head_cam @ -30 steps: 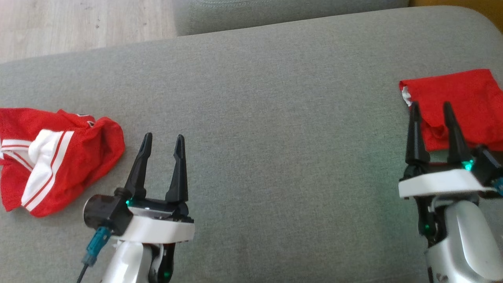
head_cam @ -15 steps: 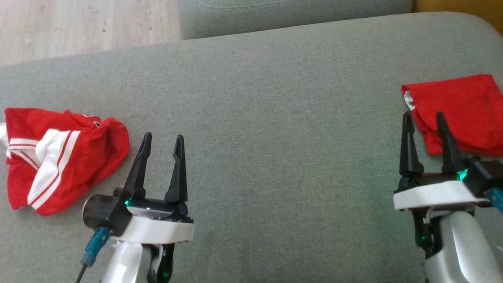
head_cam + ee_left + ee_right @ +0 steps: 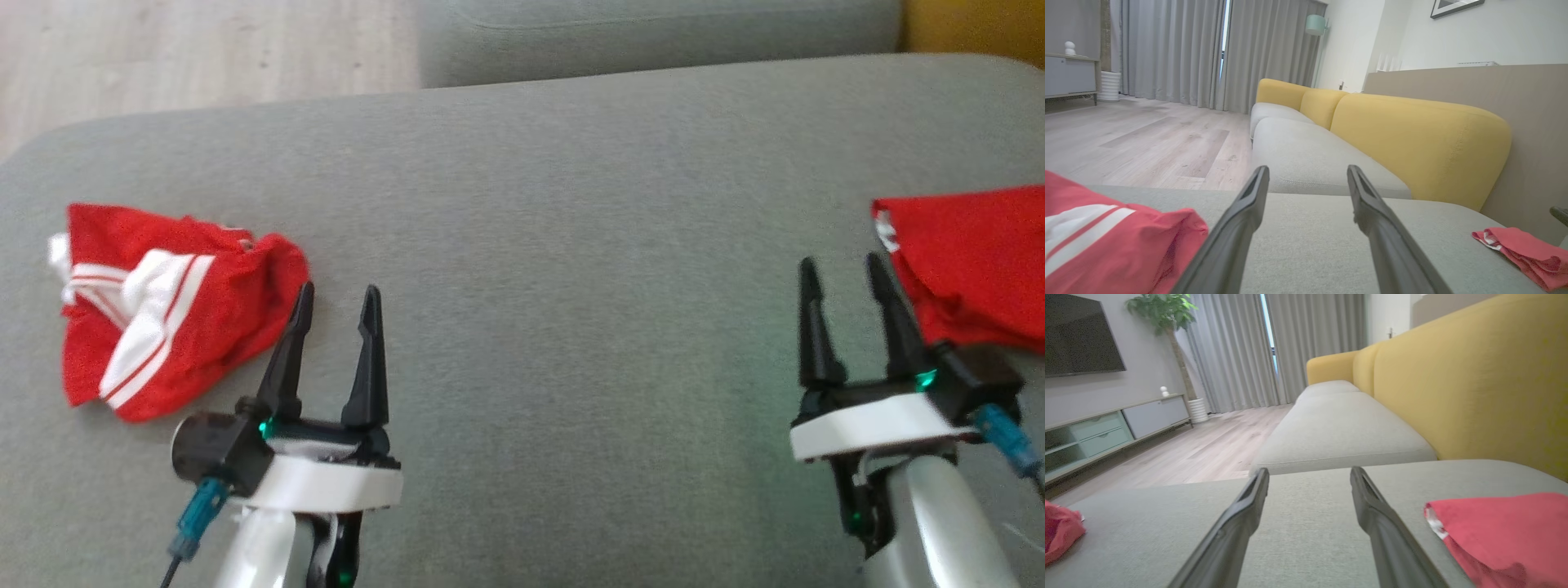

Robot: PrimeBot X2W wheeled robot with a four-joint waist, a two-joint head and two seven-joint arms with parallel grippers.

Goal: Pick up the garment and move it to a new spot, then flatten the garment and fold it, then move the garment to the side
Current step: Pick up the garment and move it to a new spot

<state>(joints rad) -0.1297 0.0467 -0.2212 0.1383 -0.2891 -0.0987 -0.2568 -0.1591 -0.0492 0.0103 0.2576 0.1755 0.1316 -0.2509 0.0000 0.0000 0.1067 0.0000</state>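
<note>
Left gripper (image 3: pixel 339 290): jaws spread wide, nothing between them, low over the grey seat cushion (image 3: pixel 555 245). Right gripper (image 3: pixel 841 261): same, wide apart and empty. Just left of the left gripper lies the crumpled garment (image 3: pixel 180 318), red mesh with white stripes, bunched on the near-left part of the cushion; its right edge sits beside the gripper's left finger (whether they touch I cannot tell). Just right of the right gripper lies a folded garment (image 3: pixel 971 261), plain red, flat at the right edge of the cushion. Judgement: the folded one looks finished, so the crumpled one is the piece to pick up. Risks: a pinch into the bunch may catch one layer only, so the cloth hangs twisted and is hard to flatten; mesh may snag on a finger tip; a low approach may nip the cushion cover; a sideways swing of the right arm could drag the folded piece open. Count: two grippers, two garments, three grey cushions (two of them beyond the near one).
</note>
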